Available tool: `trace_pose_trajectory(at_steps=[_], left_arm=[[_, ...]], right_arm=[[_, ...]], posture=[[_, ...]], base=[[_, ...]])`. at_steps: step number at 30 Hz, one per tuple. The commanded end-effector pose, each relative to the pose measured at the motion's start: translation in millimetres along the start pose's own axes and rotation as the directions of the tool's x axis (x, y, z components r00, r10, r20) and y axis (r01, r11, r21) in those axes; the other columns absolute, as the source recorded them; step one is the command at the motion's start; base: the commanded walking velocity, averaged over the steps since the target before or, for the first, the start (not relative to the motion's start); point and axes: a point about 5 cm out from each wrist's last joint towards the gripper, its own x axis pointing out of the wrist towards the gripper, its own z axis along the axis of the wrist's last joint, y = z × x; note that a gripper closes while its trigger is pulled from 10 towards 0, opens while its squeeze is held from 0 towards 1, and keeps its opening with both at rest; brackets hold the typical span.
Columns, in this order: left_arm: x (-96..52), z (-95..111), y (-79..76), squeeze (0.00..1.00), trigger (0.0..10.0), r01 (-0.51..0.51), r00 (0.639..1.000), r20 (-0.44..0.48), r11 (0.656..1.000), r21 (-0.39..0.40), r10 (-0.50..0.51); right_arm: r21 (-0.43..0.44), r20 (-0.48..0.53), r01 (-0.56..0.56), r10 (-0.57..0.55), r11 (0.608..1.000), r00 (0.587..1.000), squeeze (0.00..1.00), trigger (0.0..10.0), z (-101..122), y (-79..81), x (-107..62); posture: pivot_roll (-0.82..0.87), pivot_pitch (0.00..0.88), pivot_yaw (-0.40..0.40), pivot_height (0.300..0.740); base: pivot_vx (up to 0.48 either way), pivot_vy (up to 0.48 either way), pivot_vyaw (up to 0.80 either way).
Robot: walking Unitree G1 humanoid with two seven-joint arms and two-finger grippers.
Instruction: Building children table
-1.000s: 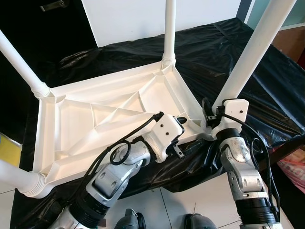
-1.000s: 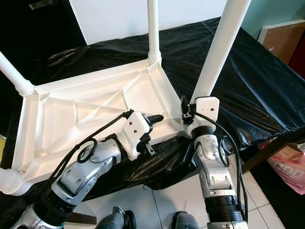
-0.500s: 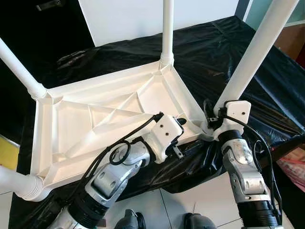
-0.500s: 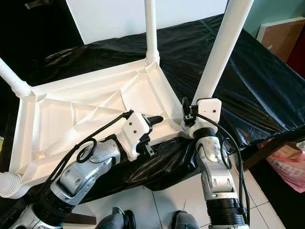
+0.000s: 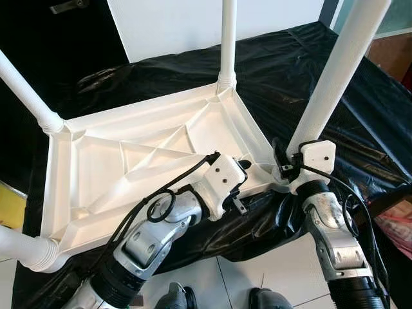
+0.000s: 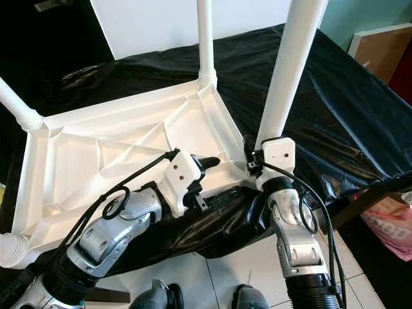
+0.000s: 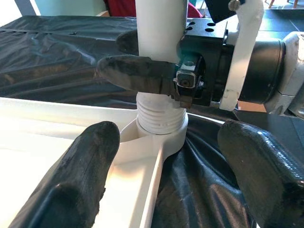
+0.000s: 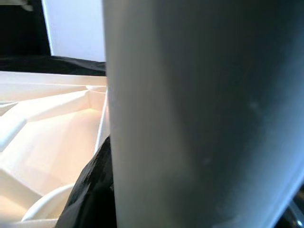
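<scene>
A white plastic tabletop [image 5: 148,154] lies upside down on a black sheet [image 5: 290,71], with four white legs standing up from its corners. My right gripper [image 5: 283,162] is shut on the near right leg [image 5: 335,71], just above its threaded base [image 7: 160,116]. One of its fingers [image 7: 137,73] wraps the leg, and the leg [image 8: 199,114] stands right in front of the right wrist camera. My left gripper [image 5: 243,183] is open at the tabletop's near rim. Its fingers [image 7: 80,185] point at that leg's socket and hold nothing.
The other legs stand at the far left [image 5: 26,90], far right [image 5: 227,38] and near left [image 5: 26,248]. A white board [image 5: 174,26] leans behind the table. A pink bag [image 5: 396,225] is on the floor at right, a brown box [image 6: 380,48] further back.
The near right leg has tipped slightly to the left at its top while held. My right forearm has swung outward a little. The left gripper has stayed put.
</scene>
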Motion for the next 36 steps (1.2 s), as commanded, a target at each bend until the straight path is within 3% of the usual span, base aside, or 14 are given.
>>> trace_pose_trajectory(at_steps=[1,11,16,26,36], left_arm=[[-0.9,5,-8.4,0.0,10.0,0.131,0.991,0.003,0.991,0.016,-0.131],[-1.5,7,-7.8,0.0,10.0,0.127,0.992,0.011,0.992,0.01,-0.127],[-1.0,8,-6.5,0.0,10.0,0.128,0.992,0.013,0.992,0.01,-0.128],[-1.1,10,-7.0,0.0,10.0,0.131,0.991,0.017,0.991,0.011,-0.132],[0.1,12,-7.9,0.0,10.0,0.133,0.991,0.023,0.991,0.008,-0.133]], right_arm=[[-0.019,-0.048,-0.077,0.076,0.997,0.996,0.0,10.0,-14,9.0,-8.9],[-0.024,-0.036,-0.134,0.133,0.991,0.99,0.0,10.0,-25,9.2,-20.1],[0.009,-0.027,-0.108,0.108,0.994,0.994,0.0,10.0,-32,4.7,-25.1],[0.059,-0.047,-0.073,0.075,0.996,0.996,0.0,10.0,-43,3.8,-28.0],[0.03,-0.044,-0.079,0.081,0.996,0.996,0.0,10.0,-48,-1.4,-23.8]], posture=[[-0.05,0.159,0.055,0.74],[-0.05,0.157,0.057,0.74],[-0.05,0.152,0.062,0.74],[-0.05,0.149,0.063,0.74],[-0.05,0.144,0.059,0.74]], base=[[0.0,0.0,0.0],[0.0,0.0,0.0],[0.0,0.0,0.0],[0.0,0.0,0.0],[0.0,0.0,0.0]])
